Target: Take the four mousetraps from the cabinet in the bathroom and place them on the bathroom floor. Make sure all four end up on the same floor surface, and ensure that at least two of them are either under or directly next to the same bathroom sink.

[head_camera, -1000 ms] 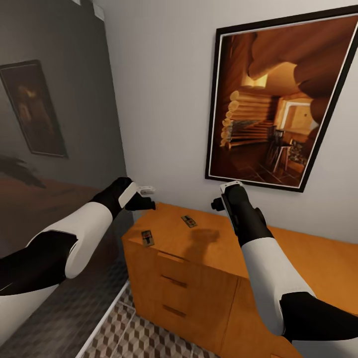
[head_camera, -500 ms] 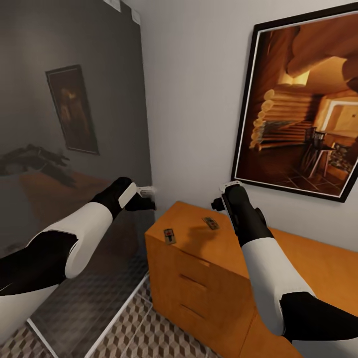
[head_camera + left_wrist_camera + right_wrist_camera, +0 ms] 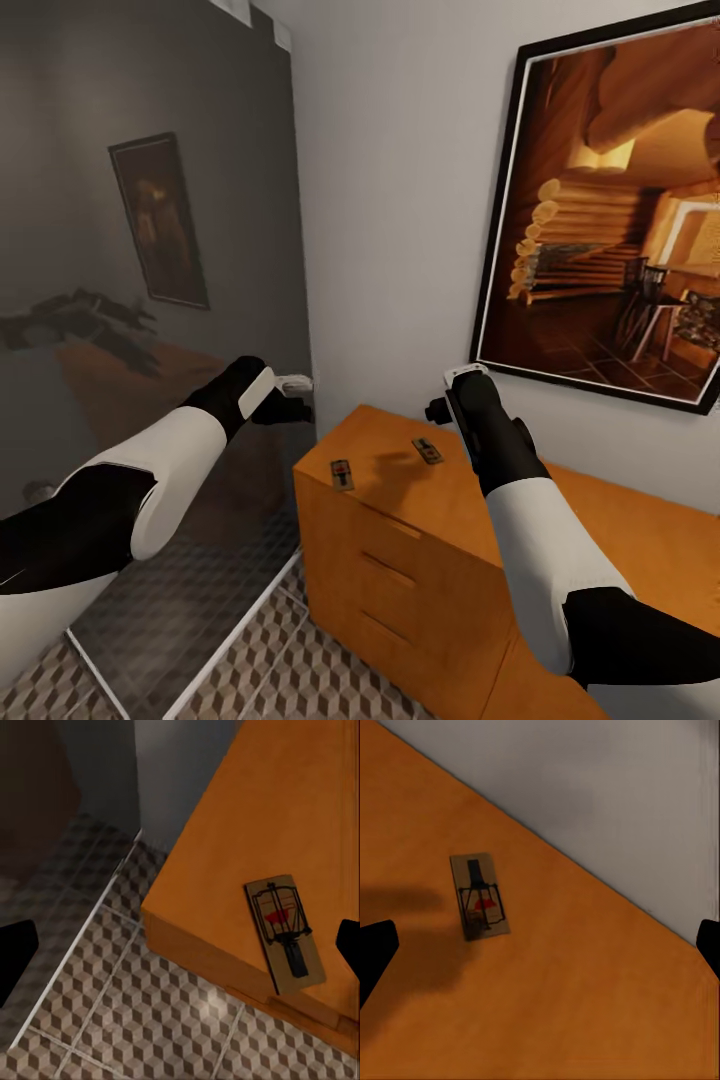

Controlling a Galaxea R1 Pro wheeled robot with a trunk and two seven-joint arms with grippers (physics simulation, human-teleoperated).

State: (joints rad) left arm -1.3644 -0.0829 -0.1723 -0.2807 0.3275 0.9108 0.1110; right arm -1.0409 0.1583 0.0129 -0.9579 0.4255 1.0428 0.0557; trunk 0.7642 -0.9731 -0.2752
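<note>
1. A small bathroom corner: pale wall with a large framed picture (image 3: pixel 610 215) of a log-cabin room, and a dark reflective panel (image 3: pixel 130 300) on the left side.
2. The cabinet (image 3: pixel 420 580), a low orange-brown chest with bar-handled drawers, stands against the wall on the bathroom floor (image 3: pixel 290 670) of cube-patterned tiles.
3. Both arms reach forward above the cabinet's near end. The left gripper (image 3: pixel 292 400) hovers just off the cabinet's corner; the right gripper (image 3: pixel 445 395) hangs over its top.
4. In each wrist view, dark fingertips sit at opposite edges, so both grippers are spread wide and hold nothing.
5. Two mousetraps lie flat on the cabinet top. The corner mousetrap (image 3: pixel 285 932) sits close to the front edge, its long axis running roughly across that edge.
6. The inner mousetrap (image 3: pixel 478 896) lies nearer the wall.
7. Judgement: the left arm is nearer the corner trap, the right arm nearer the inner one; each must descend and line its fingers across the trap's short width.
</note>
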